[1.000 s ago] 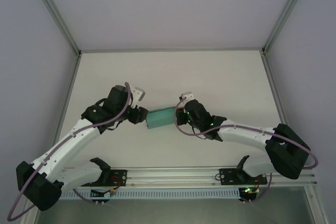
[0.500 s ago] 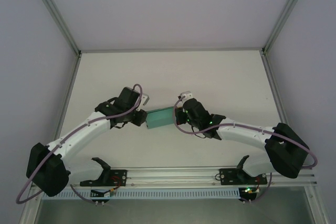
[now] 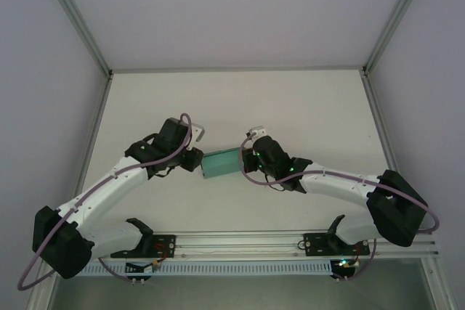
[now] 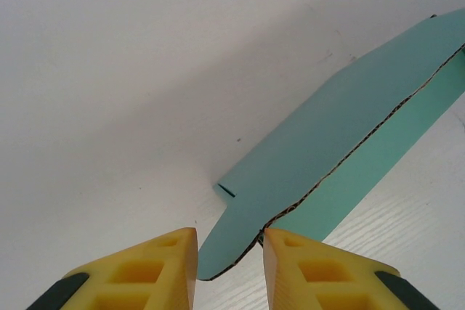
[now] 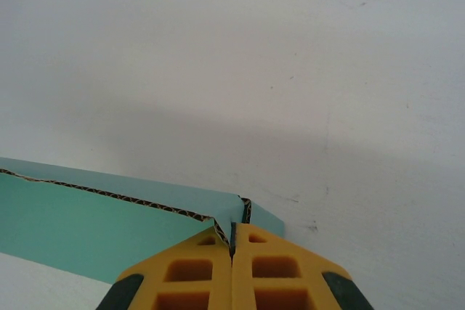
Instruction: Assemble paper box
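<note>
Box point(image 3: 221, 162) is at the middle of the table point(image 3: 290, 107); right claw point(image 5: 232, 245) is clamped on its end flap (pressed fully together), left claw point(image 4: 229, 266) stands slightly parted around the opposite corner

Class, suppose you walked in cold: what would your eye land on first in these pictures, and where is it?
The teal-green paper box stands out against the white table, sitting mid-table between the two arms. The right gripper is pinched shut on one corner of it. The left gripper has its yellow fingers apart, with the box's other end in the gap.
</note>
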Motion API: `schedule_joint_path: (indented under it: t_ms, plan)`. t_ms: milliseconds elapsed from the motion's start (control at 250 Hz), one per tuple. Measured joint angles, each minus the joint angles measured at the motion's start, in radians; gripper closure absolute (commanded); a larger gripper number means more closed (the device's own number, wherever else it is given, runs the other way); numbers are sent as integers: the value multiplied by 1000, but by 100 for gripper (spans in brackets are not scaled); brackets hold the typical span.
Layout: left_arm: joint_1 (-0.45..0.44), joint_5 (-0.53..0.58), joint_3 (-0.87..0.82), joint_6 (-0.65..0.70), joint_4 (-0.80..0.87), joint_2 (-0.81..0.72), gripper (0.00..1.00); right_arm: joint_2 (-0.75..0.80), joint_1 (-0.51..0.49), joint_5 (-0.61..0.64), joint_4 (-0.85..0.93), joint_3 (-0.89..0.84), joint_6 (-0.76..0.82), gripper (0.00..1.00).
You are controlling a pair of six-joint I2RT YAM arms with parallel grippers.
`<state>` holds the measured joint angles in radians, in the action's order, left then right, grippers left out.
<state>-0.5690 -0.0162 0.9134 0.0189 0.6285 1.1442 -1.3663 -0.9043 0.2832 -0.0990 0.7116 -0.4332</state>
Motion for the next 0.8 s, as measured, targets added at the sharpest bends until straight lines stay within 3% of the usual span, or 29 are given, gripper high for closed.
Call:
schedule_joint_path:
  t_ms: [108,192,303,519,803]
  plan:
    - [0,0,1,0,0,32,75,0,0,-3,4,2,0,100]
    - [0,-1,2,2,0,68,92,0,-1,-5,8,4,0,100]
    - [0,-1,9,5,-3,82,100,0,-3,-11,11,6,0,100]
    - [0,0,13,-59,0,82,100,0,-3,-15,14,7,-1,100]
    - [-41,76,17,-389,27,67,100,7,-20,-18,30,11,-41,100]
